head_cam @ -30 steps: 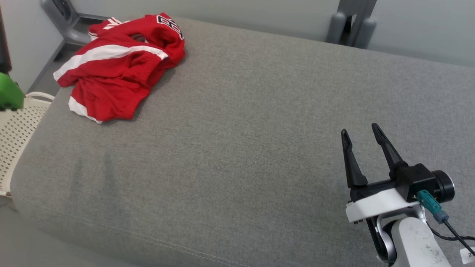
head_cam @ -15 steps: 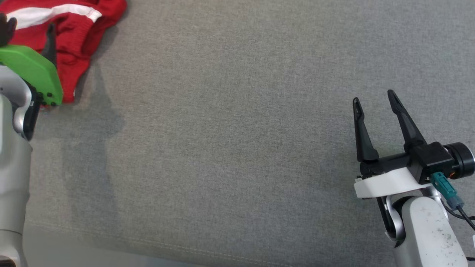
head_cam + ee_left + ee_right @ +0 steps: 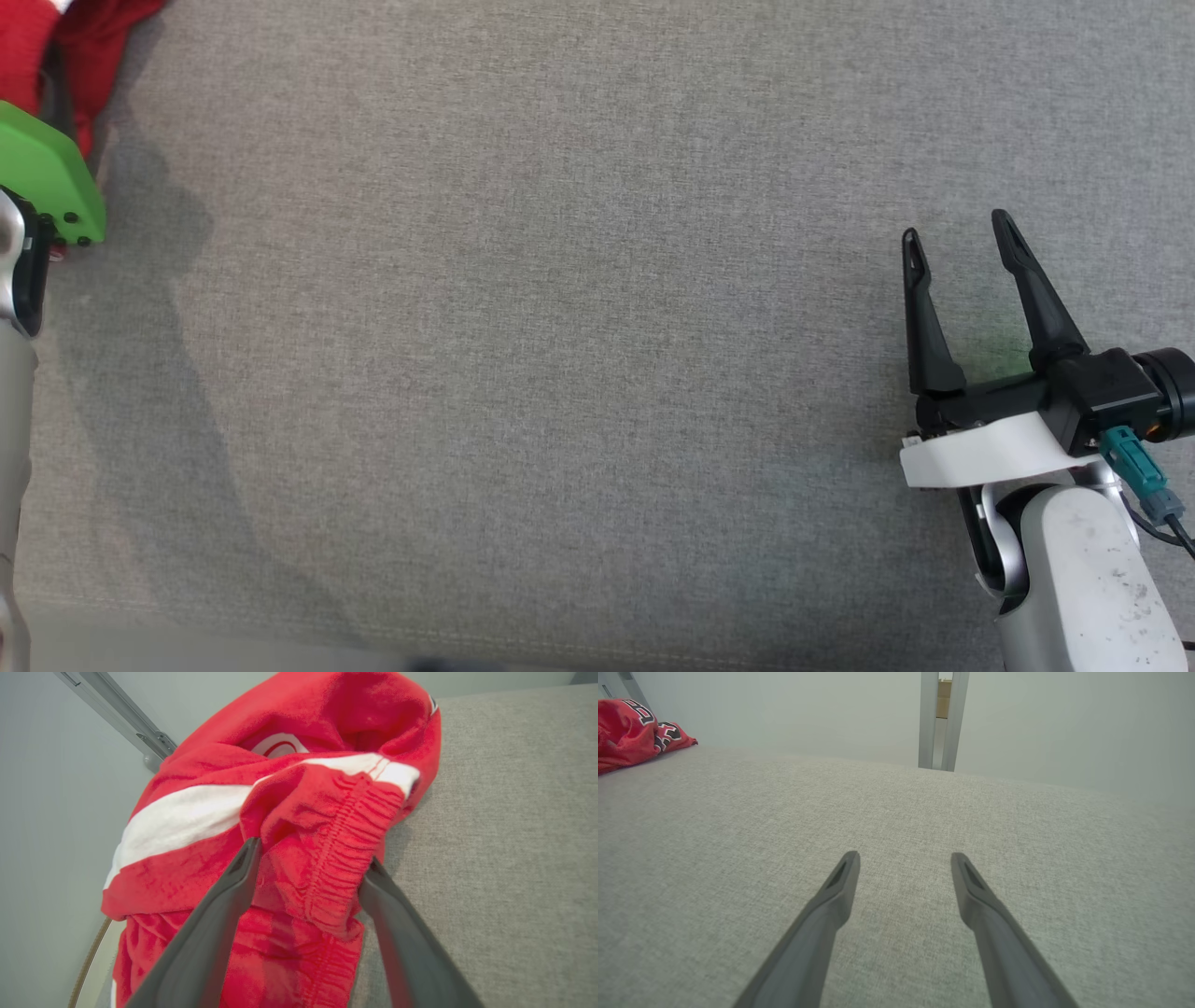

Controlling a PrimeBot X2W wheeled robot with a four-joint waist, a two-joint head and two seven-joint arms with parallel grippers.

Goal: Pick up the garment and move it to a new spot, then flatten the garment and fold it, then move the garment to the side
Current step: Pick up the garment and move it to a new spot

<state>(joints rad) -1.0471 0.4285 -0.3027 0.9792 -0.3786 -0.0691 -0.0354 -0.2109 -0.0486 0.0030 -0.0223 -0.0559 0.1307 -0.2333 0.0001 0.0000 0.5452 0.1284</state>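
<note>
Right gripper [image 3: 955, 226] hangs wide open over the bare grey bench [image 3: 560, 327] in our head view, and the red garment [image 3: 103, 19] peeks in at the top left corner beside the left arm's green plate [image 3: 47, 177]. Over to the left wrist: left gripper [image 3: 314, 851] spread wide, fingers [image 3: 224, 905] straddling the garment's elastic waistband [image 3: 336, 858], not pinching it. Right wrist now: we see the garment well apart, far left on the bench.

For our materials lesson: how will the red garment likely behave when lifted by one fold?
Probably floppy: the red garment lies crumpled in soft folds, so it should drape. Its gathered waistband, inside the open left gripper, likely gives a thick, non-slippery hold.
</note>
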